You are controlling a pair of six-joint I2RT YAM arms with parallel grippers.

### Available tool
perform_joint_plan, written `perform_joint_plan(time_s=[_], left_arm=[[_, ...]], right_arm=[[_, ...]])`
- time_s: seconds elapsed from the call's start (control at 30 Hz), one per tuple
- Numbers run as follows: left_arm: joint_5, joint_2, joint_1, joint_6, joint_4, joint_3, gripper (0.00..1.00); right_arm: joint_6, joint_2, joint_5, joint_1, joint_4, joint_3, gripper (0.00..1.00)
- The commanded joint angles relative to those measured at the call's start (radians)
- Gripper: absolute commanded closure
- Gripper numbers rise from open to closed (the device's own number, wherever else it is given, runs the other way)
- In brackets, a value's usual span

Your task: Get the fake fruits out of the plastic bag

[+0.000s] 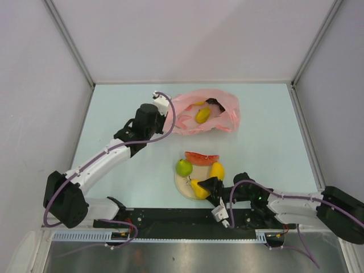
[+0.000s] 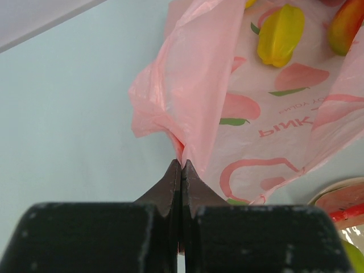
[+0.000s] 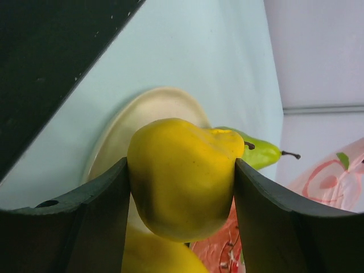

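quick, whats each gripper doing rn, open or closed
Left gripper: closed, pinching the bag.
Right gripper: closed on a yellow fruit.

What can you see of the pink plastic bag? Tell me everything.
The plastic bag is thin, crinkled, translucent pink film printed with peach drawings and red lettering. It lies slumped far back on the table, mouth open, with a yellow fruit inside. The left gripper, shut, pinches its gathered edge.
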Motion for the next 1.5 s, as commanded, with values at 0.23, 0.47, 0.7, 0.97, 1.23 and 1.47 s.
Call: perform_joint_plan(time_s=[0.23, 0.47, 0.7, 0.97, 1.23, 1.47], left_arm=[[0.021, -0.061, 0.019, -0.02, -0.01, -0.033, 1.0], [0.033, -0.076, 0.022, -0.04, -0.006, -0.053, 1.0], [0.041, -0.079, 0.026, -0.046, -0.006, -0.065, 1.0], [0.048, -0.067, 0.026, -0.049, -0.001, -0.06, 1.0], [0.054, -0.055, 0.026, -0.046, 0.003, -0.056, 1.0], [0.036, -0.058, 0.035, -0.098, -0.026, -0.056, 1.0]], right_arm=[[-0.098, 0.418, 0.092, 0.07, 0.564, 0.071, 1.0], [-0.145, 0.636, 0.173, 0.098, 0.769, 0.115, 1.0], [-0.258, 0.833, 0.167, 0.098, 1.009, 0.098, 0.34], [-0.242, 0.756, 0.149, 0.083, 0.986, 0.072, 0.13], [-0.238, 0.606, 0.085, 0.066, 0.825, 0.028, 0.07], [-0.169, 0.36, 0.029, 0.057, 0.543, 0.064, 0.07]])
